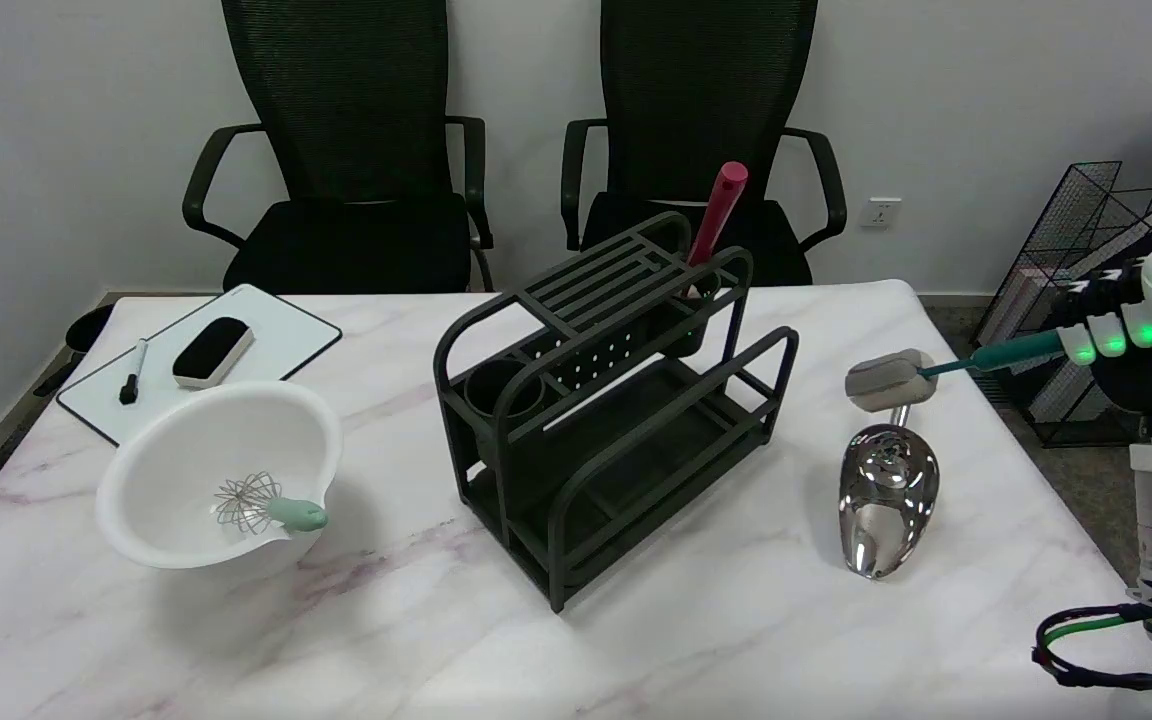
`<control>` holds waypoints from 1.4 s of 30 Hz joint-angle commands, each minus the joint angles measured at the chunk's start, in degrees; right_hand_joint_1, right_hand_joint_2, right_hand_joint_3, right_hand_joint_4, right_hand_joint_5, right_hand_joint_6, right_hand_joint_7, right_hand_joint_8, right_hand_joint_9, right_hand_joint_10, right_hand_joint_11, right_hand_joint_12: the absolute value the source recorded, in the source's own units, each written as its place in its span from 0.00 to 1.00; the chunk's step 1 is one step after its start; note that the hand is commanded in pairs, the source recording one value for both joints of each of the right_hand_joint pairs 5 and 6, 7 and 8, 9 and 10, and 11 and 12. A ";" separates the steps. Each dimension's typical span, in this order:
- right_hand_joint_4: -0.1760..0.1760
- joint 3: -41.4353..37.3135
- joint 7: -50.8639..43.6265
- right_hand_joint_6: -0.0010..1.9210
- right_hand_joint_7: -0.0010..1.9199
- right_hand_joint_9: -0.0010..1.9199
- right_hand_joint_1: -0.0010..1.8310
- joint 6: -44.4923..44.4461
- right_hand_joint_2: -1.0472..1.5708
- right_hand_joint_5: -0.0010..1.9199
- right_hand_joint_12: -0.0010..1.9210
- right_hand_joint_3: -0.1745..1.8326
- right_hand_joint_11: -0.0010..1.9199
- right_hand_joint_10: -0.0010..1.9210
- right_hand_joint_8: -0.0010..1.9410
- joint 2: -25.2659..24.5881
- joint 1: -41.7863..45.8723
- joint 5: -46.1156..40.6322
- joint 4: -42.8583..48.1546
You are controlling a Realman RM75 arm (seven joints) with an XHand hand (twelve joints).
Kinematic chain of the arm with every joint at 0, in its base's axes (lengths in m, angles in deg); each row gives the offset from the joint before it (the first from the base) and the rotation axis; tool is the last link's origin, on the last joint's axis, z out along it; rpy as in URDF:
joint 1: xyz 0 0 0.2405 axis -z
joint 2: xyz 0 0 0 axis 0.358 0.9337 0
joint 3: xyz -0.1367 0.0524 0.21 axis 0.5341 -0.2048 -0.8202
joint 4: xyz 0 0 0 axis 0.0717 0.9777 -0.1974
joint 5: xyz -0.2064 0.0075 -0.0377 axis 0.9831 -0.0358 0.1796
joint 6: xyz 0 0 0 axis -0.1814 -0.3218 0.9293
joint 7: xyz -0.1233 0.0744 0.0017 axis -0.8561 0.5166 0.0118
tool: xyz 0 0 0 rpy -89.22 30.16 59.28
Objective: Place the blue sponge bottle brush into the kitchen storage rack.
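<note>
Fingers (1101,335) of my right hand (1141,325) are wrapped around the far end of the teal handle of the blue sponge bottle brush (921,372), so the hold is closed on the brush and nothing else. The handle runs leftward out of my grip, roughly level, and its grey sponge head hangs in the air just above the desk (736,620), over the stem of the shiny metal scoop (886,500) lying there. The brush is well apart from the kitchen storage rack (606,420), which stands at the middle of the desk.

To do this carry well, I judge the brush needs more height before it travels left, so the sponge clears the rack's near rail. Since I hold the very end of a long handle, the head will swing; a slow, steady sweep should keep it true. The round cup at the rack's left front looks free, while the rear cup already holds a red utensil (719,215), so I would tip the sponge downward and aim for an open compartment.

My hand sits out past the desk's right edge, palm side toward the rack, with the white forearm rising from below at the picture's right margin.
</note>
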 commanded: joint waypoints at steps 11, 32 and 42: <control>0.50 4.72 7.65 1.00 1.00 1.00 0.60 -2.98 1.00 1.00 1.00 0.20 1.00 1.00 0.99 4.49 -7.76 -1.98 -13.40; 0.50 1.42 2.39 1.00 1.00 1.00 0.60 20.51 1.00 1.00 1.00 0.22 1.00 1.00 0.99 5.06 -3.92 8.90 27.17; 0.50 6.83 0.41 1.00 1.00 1.00 0.60 39.34 1.00 1.00 1.00 0.22 1.00 1.00 0.99 9.14 -13.26 12.91 37.55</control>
